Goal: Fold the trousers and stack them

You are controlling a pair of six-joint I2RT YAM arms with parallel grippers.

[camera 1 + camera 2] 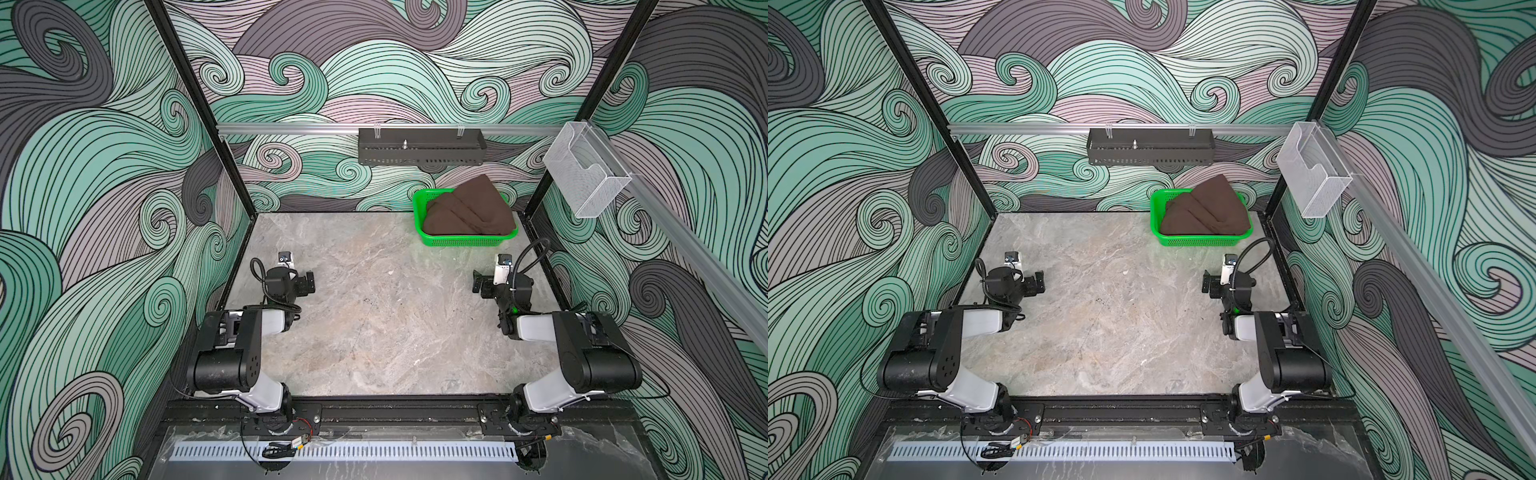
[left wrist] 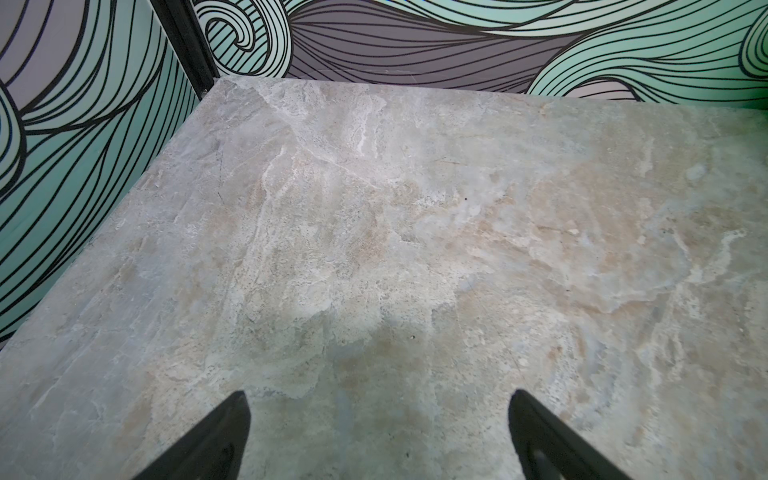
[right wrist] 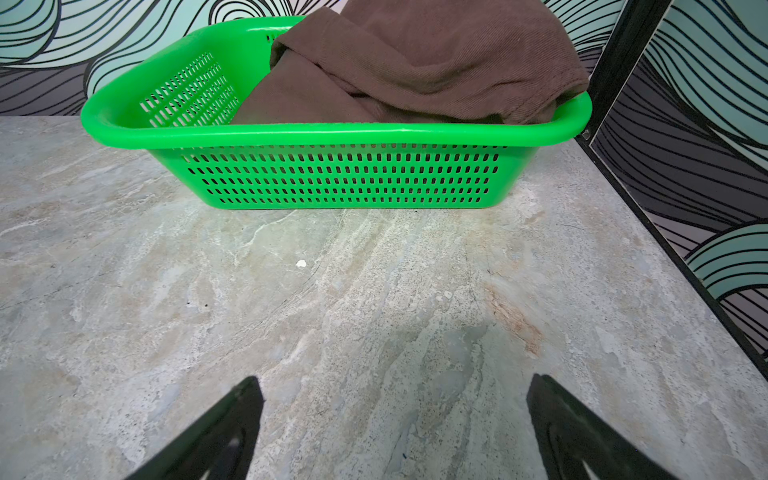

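The dark brown trousers (image 1: 469, 210) (image 1: 1208, 210) (image 3: 415, 62) lie bunched in a bright green perforated basket (image 1: 465, 240) (image 1: 1200, 240) (image 3: 332, 174) at the table's far right, heaped above its rim. My left gripper (image 1: 309, 282) (image 1: 1040, 282) (image 2: 379, 399) hangs open over bare table on the left, well away from the basket. On the right, my right gripper (image 1: 477, 282) (image 1: 1206, 282) (image 3: 392, 384) is open with nothing between its fingers. It stands a short way in front of the basket and faces it.
The grey marble-look table (image 1: 374, 332) (image 1: 1113, 332) is walled by swirl-patterned panels on three sides. A black metal shelf (image 1: 422, 147) hangs on the back rail above the table. A white wire-mesh holder (image 1: 582, 174) hangs at the right post. A small white speck (image 3: 301, 263) lies before the basket.
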